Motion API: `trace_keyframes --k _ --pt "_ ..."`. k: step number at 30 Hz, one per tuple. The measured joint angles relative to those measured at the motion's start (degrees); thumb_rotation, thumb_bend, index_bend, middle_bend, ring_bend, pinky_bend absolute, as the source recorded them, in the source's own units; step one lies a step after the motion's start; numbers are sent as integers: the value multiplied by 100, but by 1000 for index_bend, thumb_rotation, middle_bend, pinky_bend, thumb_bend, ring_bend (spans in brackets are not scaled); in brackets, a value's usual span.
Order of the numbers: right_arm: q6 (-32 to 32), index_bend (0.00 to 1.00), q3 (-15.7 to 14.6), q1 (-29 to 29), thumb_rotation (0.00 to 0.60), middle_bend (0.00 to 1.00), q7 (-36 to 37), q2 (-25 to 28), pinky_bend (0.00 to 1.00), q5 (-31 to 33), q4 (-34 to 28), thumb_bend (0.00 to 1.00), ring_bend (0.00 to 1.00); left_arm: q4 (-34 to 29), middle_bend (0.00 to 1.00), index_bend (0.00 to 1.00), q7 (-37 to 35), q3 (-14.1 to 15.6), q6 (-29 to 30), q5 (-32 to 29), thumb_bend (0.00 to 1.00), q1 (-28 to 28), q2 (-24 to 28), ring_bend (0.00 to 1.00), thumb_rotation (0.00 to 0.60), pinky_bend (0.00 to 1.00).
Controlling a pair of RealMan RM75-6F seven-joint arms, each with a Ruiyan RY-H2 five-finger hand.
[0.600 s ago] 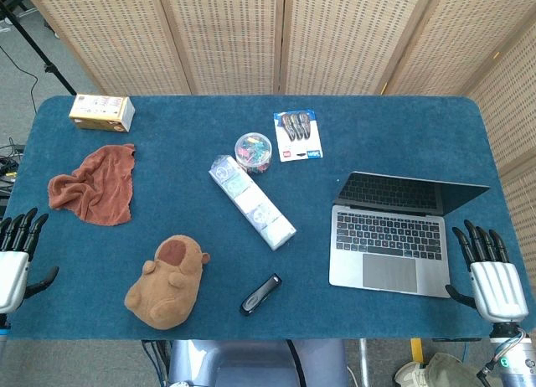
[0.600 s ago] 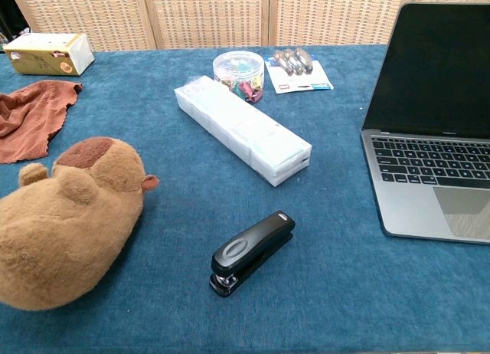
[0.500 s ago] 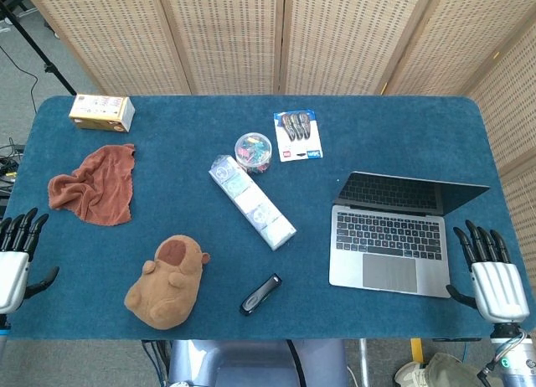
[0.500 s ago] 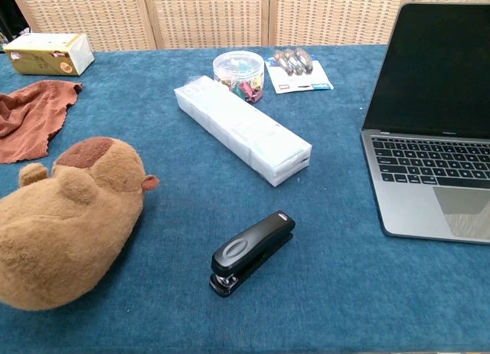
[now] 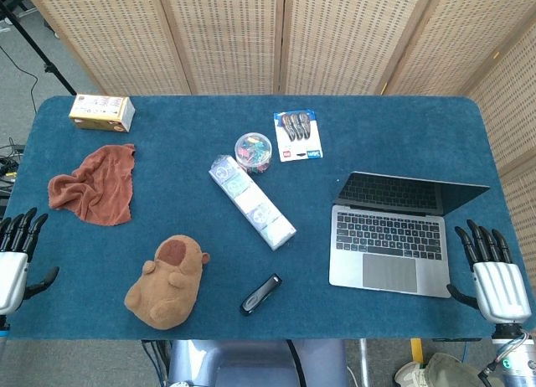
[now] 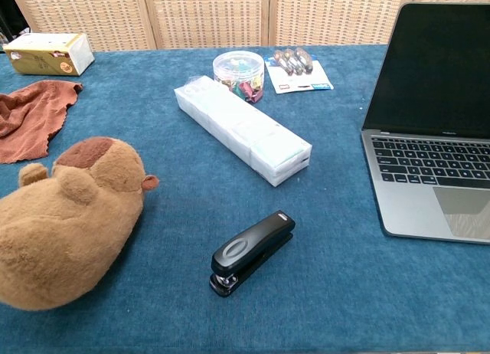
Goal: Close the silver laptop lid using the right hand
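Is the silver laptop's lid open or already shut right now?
Open. The silver laptop has its dark screen standing up behind an exposed keyboard and trackpad, and the right robot hand sits beside its near right corner, not touching the lid.

A silver laptop (image 5: 392, 236) with black keys and a dark screen sits on a deep blue table covering (image 5: 167, 194), alongside a brown plush toy (image 5: 166, 282) with a darker brown patch, a rust-red cloth (image 5: 94, 186), a black stapler (image 6: 252, 251), and a clear tub of multicoloured clips (image 5: 253, 152). Woven tan screens (image 5: 226, 35) stand behind.
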Motion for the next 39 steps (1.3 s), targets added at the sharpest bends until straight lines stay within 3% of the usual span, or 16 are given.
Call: trace_keyframes --k 22,39 --pt "51 0 20 10 600 0 3 35 0 -79 -141 169 0 -62 0 66 -120 -7 53 13 246 35 63 0 600 0" --pt "-310 0 500 621 600 0 -285 411 0 -108 -791 168 0 -69 0 65 -197 -12 121 78 245 60 94 0 600 0"
